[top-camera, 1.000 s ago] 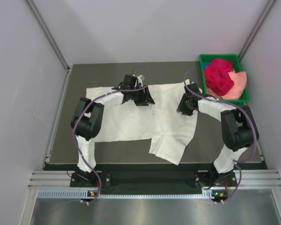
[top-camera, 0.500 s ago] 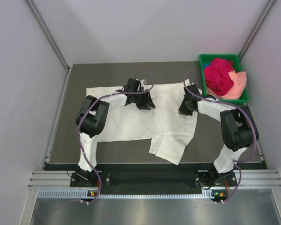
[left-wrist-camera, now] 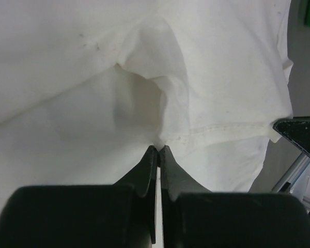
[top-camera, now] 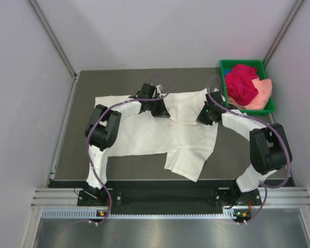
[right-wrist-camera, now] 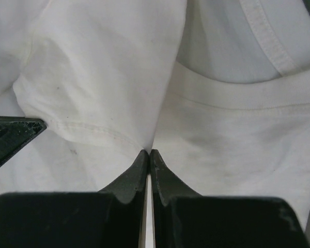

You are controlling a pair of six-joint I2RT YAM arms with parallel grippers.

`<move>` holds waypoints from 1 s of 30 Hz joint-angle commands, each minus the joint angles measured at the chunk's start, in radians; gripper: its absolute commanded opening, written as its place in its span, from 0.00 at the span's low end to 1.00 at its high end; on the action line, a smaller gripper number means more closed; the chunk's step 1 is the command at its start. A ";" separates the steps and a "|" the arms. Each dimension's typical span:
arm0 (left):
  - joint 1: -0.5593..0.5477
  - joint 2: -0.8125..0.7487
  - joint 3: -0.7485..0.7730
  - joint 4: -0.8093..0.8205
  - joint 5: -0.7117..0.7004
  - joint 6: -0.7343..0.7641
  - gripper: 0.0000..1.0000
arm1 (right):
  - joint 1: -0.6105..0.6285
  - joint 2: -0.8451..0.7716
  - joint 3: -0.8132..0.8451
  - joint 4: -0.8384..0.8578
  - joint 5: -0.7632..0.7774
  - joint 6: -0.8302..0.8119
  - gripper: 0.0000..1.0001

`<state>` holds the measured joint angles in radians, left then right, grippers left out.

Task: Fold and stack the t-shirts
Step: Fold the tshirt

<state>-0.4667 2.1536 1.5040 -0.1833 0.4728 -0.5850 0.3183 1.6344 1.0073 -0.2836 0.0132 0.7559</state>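
Observation:
A cream-white t-shirt [top-camera: 155,135] lies spread across the dark table. My left gripper [top-camera: 158,110] sits in from the shirt's far edge, near the middle. In the left wrist view this gripper [left-wrist-camera: 158,148] is shut on a pinched-up fold of the white cloth [left-wrist-camera: 206,77]. My right gripper [top-camera: 204,115] is at the far right part of the same shirt. The right wrist view shows that gripper [right-wrist-camera: 148,151] shut on a fold of cloth [right-wrist-camera: 103,67] near the collar seam [right-wrist-camera: 232,95]. The magenta-red t-shirt [top-camera: 241,82] and the peach-pink t-shirt [top-camera: 264,93] lie bunched in the tray.
The green tray [top-camera: 243,62] stands at the back right corner of the table [top-camera: 82,150]. Grey walls close in the left, right and far sides. Each wrist view catches a tip of the other gripper at its side edge.
Both grippers have shut on the white shirt's cloth. The cloth between them has puckered up slightly. The right arm's elbow has swung a little to the right.

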 commanded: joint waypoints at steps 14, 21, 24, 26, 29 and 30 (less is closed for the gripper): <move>-0.006 0.018 0.122 -0.238 -0.149 0.024 0.00 | 0.105 -0.136 -0.107 0.009 0.132 0.220 0.00; -0.004 0.035 0.137 -0.286 -0.161 0.030 0.00 | 0.116 -0.097 -0.092 0.001 0.177 0.195 0.04; -0.006 0.026 0.150 -0.318 -0.152 0.033 0.12 | 0.102 -0.087 -0.035 -0.055 0.202 0.104 0.24; -0.004 0.006 0.166 -0.373 -0.167 0.047 0.26 | 0.070 -0.090 0.005 -0.069 0.191 0.057 0.36; 0.017 -0.023 0.211 -0.430 -0.226 0.071 0.36 | 0.001 -0.081 0.051 -0.040 0.145 -0.050 0.45; 0.043 -0.031 0.217 -0.449 -0.236 0.074 0.36 | -0.019 -0.070 0.062 -0.022 0.124 -0.087 0.45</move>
<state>-0.4637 2.1845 1.6623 -0.5461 0.2977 -0.5465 0.3656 1.5482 0.9924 -0.3508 0.1574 0.8047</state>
